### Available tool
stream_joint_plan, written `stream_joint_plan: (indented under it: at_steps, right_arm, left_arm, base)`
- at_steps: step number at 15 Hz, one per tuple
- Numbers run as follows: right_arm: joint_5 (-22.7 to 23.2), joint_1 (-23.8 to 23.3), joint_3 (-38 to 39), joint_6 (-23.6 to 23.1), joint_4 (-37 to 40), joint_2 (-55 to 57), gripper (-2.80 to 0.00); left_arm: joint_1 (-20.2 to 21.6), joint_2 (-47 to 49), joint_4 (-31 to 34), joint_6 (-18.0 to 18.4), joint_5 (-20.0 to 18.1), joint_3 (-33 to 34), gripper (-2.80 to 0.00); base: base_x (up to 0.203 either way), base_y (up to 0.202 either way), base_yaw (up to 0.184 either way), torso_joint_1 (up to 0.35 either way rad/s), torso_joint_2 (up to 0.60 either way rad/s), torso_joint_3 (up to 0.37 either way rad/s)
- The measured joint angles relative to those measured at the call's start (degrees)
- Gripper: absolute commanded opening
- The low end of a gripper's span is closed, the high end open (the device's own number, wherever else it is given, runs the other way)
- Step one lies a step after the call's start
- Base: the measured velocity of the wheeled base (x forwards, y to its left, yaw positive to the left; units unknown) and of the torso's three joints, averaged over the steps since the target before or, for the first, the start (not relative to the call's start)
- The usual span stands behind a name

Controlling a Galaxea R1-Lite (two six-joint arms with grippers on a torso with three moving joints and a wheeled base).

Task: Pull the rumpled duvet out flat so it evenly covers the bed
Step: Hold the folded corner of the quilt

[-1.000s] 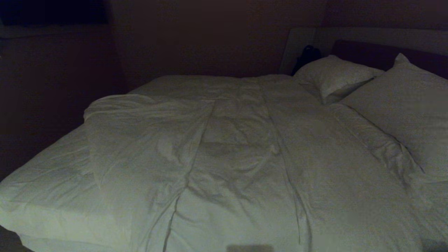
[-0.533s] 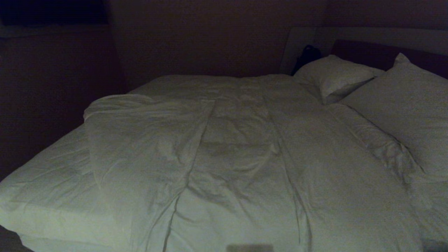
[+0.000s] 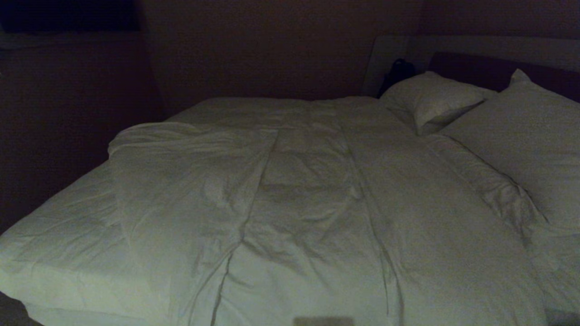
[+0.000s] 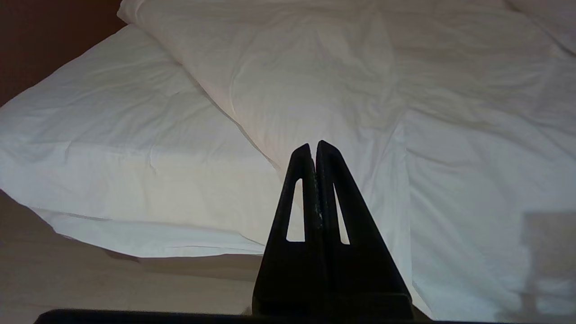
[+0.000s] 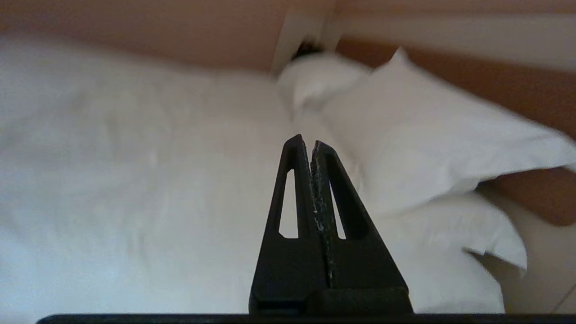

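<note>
With my left gripper (image 4: 313,148) and right gripper (image 5: 306,144) both clenched empty, the puffy, creased white duvet (image 3: 290,194) lies bunched off the bed's (image 3: 63,253) left sheet, so I risk pinching only that sheet.

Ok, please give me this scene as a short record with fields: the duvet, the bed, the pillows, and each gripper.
duvet: rumpled, bunched toward the middle, its left edge folded back
bed: mattress sheet bare along the left side
pillows: two, white, at the headboard end on the right
left gripper: shut, holds nothing, above the near left part of the bed
right gripper: shut, holds nothing, pointing toward the pillows
task state: duvet not yet spread
</note>
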Motion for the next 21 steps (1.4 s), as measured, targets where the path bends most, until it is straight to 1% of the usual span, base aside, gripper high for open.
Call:
stream_joint_plan:
  at_steps: [2, 4, 5, 8, 10, 14, 19, 21]
  right_arm:
    - [0.9, 0.0, 5.9, -1.4, -1.8, 0.0, -2.8]
    - [2.1, 0.0, 11.0, -1.3, -3.8, 0.0, -2.8]
    - [2.8, 0.0, 12.3, -0.9, -4.6, 0.0, -2.8]
    - [4.3, 0.0, 15.6, 2.0, -5.7, 0.0, -2.8]
    - [4.6, 0.0, 17.6, 5.0, -5.7, 0.0, -2.8]
    - [4.9, 0.0, 18.7, 9.4, -5.7, 0.0, -2.8]
    - [7.6, 0.0, 19.9, 10.5, -5.5, 0.0, -2.8]
    - [8.1, 0.0, 20.1, 10.6, -4.2, 0.0, -2.8]
  left_arm:
    - [0.0, 0.0, 0.0, 0.0, 0.0, 0.0, -2.8]
    - [0.0, 0.0, 0.0, 0.0, 0.0, 0.0, -2.8]
    - [0.0, 0.0, 0.0, 0.0, 0.0, 0.0, -2.8]
    - [0.0, 0.0, 0.0, 0.0, 0.0, 0.0, -2.8]
    - [0.0, 0.0, 0.0, 0.0, 0.0, 0.0, -2.8]
    - [0.0, 0.0, 0.0, 0.0, 0.0, 0.0, -2.8]
    - [0.0, 0.0, 0.0, 0.0, 0.0, 0.0, -2.8]
    - [0.0, 0.0, 0.0, 0.0, 0.0, 0.0, -2.8]
  base:
    - [0.0, 0.0, 0.0, 0.0, 0.0, 0.0]
    - [0.0, 0.0, 0.0, 0.0, 0.0, 0.0]
    - [0.0, 0.0, 0.0, 0.0, 0.0, 0.0]
    - [0.0, 0.0, 0.0, 0.0, 0.0, 0.0]
    - [0.0, 0.0, 0.0, 0.0, 0.0, 0.0]
    - [0.0, 0.0, 0.0, 0.0, 0.0, 0.0]
    - [0.0, 0.0, 0.0, 0.0, 0.0, 0.0]
    - [0.0, 0.0, 0.0, 0.0, 0.0, 0.0]
